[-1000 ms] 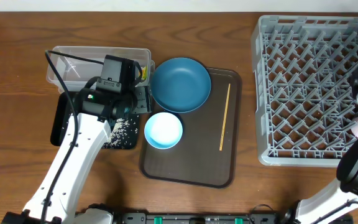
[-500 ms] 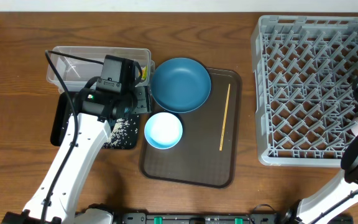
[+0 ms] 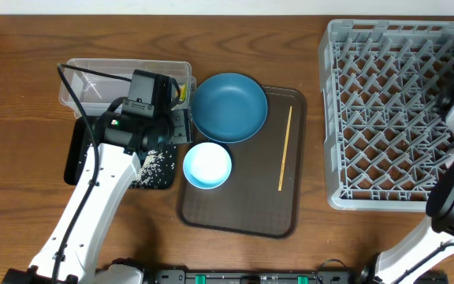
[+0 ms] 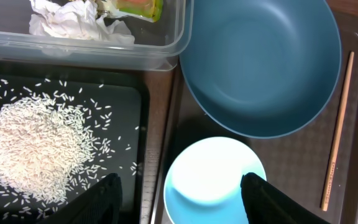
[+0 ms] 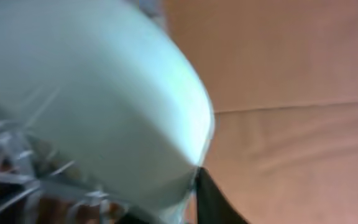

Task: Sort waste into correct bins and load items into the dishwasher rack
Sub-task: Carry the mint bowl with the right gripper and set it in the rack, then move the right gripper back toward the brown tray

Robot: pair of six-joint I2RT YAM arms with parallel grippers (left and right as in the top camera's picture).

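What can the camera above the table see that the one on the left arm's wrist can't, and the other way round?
Only the overhead view shows the grey rack at the right, the whole brown tray and the left arm itself. Only the left wrist view shows the crumpled tissue in the clear tub, which the arm hides from above. Both show the dark blue plate, the small pale blue bowl, a chopstick and the rice on the black tray.
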